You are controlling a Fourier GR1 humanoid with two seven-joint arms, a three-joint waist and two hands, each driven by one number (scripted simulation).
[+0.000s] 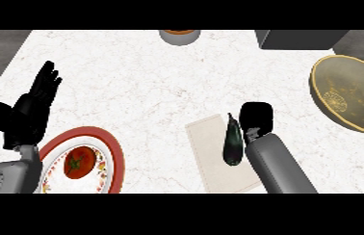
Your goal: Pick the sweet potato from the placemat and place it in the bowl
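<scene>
Hovering at the right side of the placemat (220, 154), right hand (256, 117) shows as a black block at the end of its grey forearm (279, 165); fingers cannot be made out, so whether spread or curled, cannot tell. It sits immediately beside the dark vegetable, touching or nearly so at the vegetable's upper half.

Task item: one dark, elongated, glossy vegetable (232, 141) lying lengthwise on the placemat, thin stem end pointing up the view (looks far more like an eggplant than a sweet potato). Not lifted; resting on the mat.

Bowl (341, 92): one, olive-gold, at the right edge of the counter, partly cut off by the view. Well apart from the vegetable, up and to the right. Nothing stands between them except bare marbled counter (156, 84) and the right hand itself.

Left hand (35, 109): open, fingers straight and pointing up, resting near the left edge.

Other items, counted:
- one plate (107, 150) with red rim and patterned band, lower left, partly overlapped by the left forearm
- one tomato (79, 162) on that plate
- one small grey cup or pot (179, 36) at the top edge, orange-brown inside
- one dark grey box-like object (298, 39) at top right, near the bowl
</scene>
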